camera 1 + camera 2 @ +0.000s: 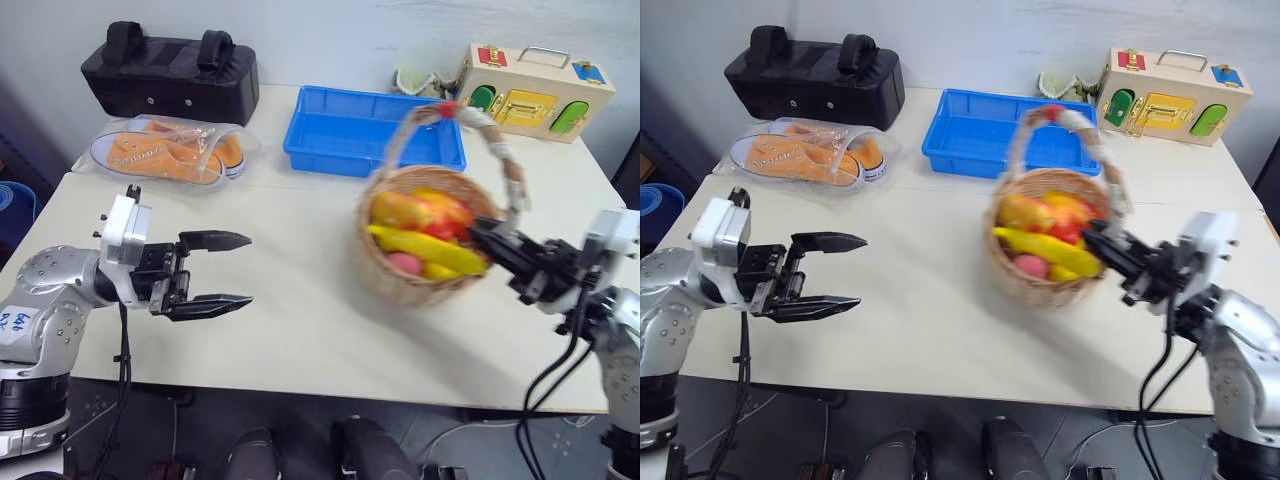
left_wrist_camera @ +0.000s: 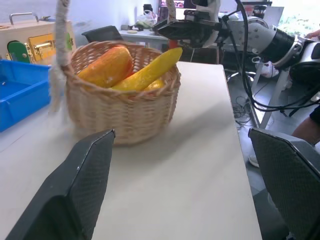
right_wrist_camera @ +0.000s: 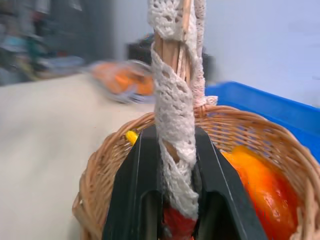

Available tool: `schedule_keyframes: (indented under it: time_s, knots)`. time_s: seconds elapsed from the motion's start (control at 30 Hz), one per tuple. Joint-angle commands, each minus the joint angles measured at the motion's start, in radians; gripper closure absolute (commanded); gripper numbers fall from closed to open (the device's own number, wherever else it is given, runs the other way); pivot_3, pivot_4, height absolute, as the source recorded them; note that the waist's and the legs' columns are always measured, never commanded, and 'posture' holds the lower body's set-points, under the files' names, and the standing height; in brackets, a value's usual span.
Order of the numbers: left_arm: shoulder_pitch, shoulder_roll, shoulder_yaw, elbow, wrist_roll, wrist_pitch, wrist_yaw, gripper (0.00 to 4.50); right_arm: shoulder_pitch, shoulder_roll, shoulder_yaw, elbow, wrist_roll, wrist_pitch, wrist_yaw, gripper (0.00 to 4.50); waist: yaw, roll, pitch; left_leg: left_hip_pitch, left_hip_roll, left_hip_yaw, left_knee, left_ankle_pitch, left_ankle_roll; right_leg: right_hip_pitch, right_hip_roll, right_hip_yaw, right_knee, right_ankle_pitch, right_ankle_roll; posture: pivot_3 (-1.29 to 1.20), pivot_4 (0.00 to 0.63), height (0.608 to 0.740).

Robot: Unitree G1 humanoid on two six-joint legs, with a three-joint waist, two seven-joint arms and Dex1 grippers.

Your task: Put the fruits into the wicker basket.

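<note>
Basket (image 1: 420, 265), one banana (image 1: 428, 250), one mango (image 1: 402, 211), two grippers.

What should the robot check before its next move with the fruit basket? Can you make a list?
1. Fruits in the wicker basket: ok. The banana and the mango lie inside.
2. Any fruit left on the table: ok, none seen there.
3. Right gripper on the basket handle: ok. Its fingers are shut on the base of the cloth-wrapped handle.
4. Left gripper: ok. It is open, holds nothing, and hangs apart from the basket.
5. Basket sitting flat on the table: cannot tell.
6. Blue tray and shoes: ok, both stand apart from the basket.
</note>
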Motion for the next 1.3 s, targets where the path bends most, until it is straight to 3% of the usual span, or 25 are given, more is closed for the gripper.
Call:
schedule_keyframes:
  time_s: [0.03,0.17,0.5,0.67,0.93,1.13,1.3]
  knots:
    - [-0.044,-0.01,-0.018,0.018,0.011,-0.029,-0.008,0.0,0.01,-0.039,-0.13,0.071,-0.021,-0.058,-0.026,4.28,-0.005,0.001,0.0,0.0,0.0,0.0,0.0,0.0,0.0,0.0,0.0,0.0,0.0,0.0,0.0,0.0,0.15,0.74]
    - [-0.087,-0.019,-0.045,0.053,0.023,-0.041,-0.021,0.0,-0.008,-0.068,-0.175,0.217,-0.027,-0.072,-0.008,4.28,-0.011,0.001,0.001,0.001,0.0,0.001,0.0,0.001,-0.001,0.0,0.001,0.001,0.001,0.0,0.0,0.0,0.15,0.74]
    - [-0.113,-0.021,-0.06,0.072,0.035,-0.048,-0.037,0.0,-0.181,-0.101,-0.108,0.518,-0.119,-0.162,0.006,4.28,-0.029,0.003,0.001,0.002,0.0,0.001,0.0,0.001,-0.001,0.001,0.001,0.002,0.001,0.0,0.001,0.0,0.15,0.74]
    - [-0.1,-0.007,-0.049,0.069,0.036,-0.043,-0.037,0.0,-0.167,-0.119,-0.134,0.493,-0.093,-0.153,0.041,2.59,-0.026,0.005,0.003,0.001,0.0,0.001,0.0,0.001,-0.001,0.0,0.001,0.002,0.001,0.0,0.001,0.0,0.15,0.74]
    - [-0.092,0.053,-0.035,0.199,0.094,-0.097,-0.086,0.0,0.069,-0.174,-0.258,0.356,-0.047,-0.158,0.191,0.03,-0.02,0.008,0.004,0.001,0.0,0.0,0.0,0.001,-0.001,0.001,0.001,0.001,0.001,0.0,0.001,0.0,0.15,0.74]
    - [0.071,0.122,0.016,0.301,0.194,-0.216,-0.105,0.0,0.282,-0.165,-0.318,0.316,-0.113,-0.34,0.372,0.03,-0.034,0.009,0.004,0.002,0.0,0.001,-0.003,0.001,-0.001,0.001,0.001,0.002,-0.001,0.0,0.001,0.0,0.15,0.74]
    - [0.227,0.105,0.074,0.303,0.284,-0.364,-0.019,0.0,0.357,-0.117,-0.153,0.222,-0.118,-0.416,0.506,0.03,-0.03,0.008,0.004,0.002,0.001,0.0,-0.002,0.0,0.0,0.002,0.001,0.001,-0.002,0.0,0.001,0.0,0.15,0.74]
